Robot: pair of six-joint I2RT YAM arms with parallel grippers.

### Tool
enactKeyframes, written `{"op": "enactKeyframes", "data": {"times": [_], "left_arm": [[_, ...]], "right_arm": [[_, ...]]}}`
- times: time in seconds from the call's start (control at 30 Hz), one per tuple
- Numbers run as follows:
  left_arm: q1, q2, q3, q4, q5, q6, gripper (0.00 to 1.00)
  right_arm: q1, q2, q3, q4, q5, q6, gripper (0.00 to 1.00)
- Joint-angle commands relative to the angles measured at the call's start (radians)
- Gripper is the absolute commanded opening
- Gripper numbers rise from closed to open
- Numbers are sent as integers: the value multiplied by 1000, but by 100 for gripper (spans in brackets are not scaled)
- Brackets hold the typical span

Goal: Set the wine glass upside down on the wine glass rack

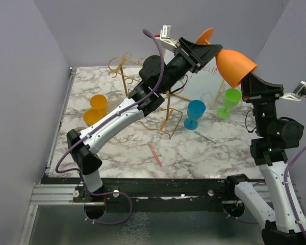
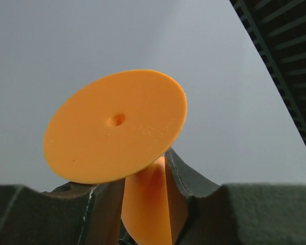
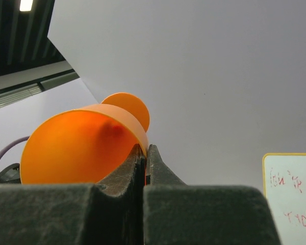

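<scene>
Wine glass, orange plastic, is held aloft between both arms above the far right part of the marble counter, clear of its surface. We see its long axis lying closer to level than upright. The flat foot points toward the far edge and the open mouth of the bowl faces the right edge and the right arm.

The left gripper is closing around the stem just below the foot. In its wrist view the round foot fills the middle of the picture, with the dark fingers still apart on either side of the stem.

The right gripper pinches the wall of the bowl at its rim. From its wrist camera we look at the bowl from the mouth side, the two fingers nearly meeting with only the thin orange wall between them.

The wine glass rack, gold wire with curled loops, stands near the far edge, left of middle, partly behind the left arm and well apart from the wine glass.

Upright on the counter we count a blue glass right of centre and a green glass nearer the right edge, both in front of a whiteboard. Two orange cups sit by the left edge, and a red stick lies toward the near edge.
</scene>
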Motion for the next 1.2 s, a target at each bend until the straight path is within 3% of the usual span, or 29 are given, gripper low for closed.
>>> {"op": "enactKeyframes", "data": {"times": [0.0, 0.07, 0.2, 0.3, 0.43, 0.53, 0.6, 0.73, 0.83, 1.03, 1.17], "left_arm": [[-2, 31, 35, 31, -48, -9, 34], [-2, 41, 41, 31, -50, -4, 26], [-1, 42, 38, 36, -53, 22, 0], [-1, 34, 31, 49, -42, 67, 0], [5, 3, 11, 52, -15, 157, 0], [29, -44, -25, 52, 27, 218, 0], [70, -85, -50, 46, 93, 232, 0], [174, -175, -80, -30, 224, 273, 0], [222, -244, -68, -176, 255, 406, 0], [232, -378, -79, -498, 144, 728, 0], [232, -455, -166, -624, 53, 884, 0]], "right_arm": [[2, -18, -35, 29, -49, -16, 1], [2, -21, -42, 29, -54, -22, 1], [2, -29, -51, 18, -66, -37, 1], [2, -40, -37, -32, -72, -62, 3], [2, -56, -2, -134, -64, -105, 39], [2, -77, 7, -196, -57, -139, 56], [2, -92, 4, -230, -55, -161, 62], [2, -145, -55, -219, -79, -191, 69], [2, -178, -82, -220, -78, -213, 73], [2, -157, -33, -327, -51, -274, 73], [2, -125, 16, -410, -1, -321, 73]]}}
